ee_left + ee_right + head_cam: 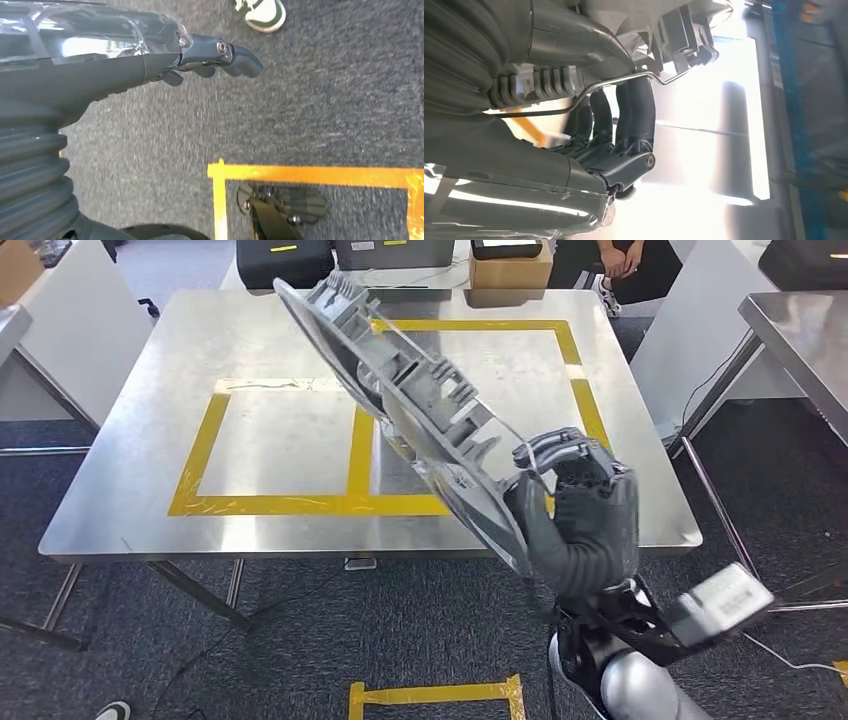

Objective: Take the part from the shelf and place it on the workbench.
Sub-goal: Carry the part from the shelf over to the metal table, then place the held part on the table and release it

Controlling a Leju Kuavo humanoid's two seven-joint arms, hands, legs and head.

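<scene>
the left hand hangs over the carpet, fingers curled in on nothing, while the right hand grips the long grey part by its near end, tilted above the table. held so far from its middle, the part could lever down and slip, or clip the table edge. yellow tape marks squares below; boxes sit beyond the far edge.

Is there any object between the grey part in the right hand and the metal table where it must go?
Nothing visible does. The right hand holds the long grey plastic part tilted above the steel workbench, whose yellow-taped surface beneath looks bare.
</scene>
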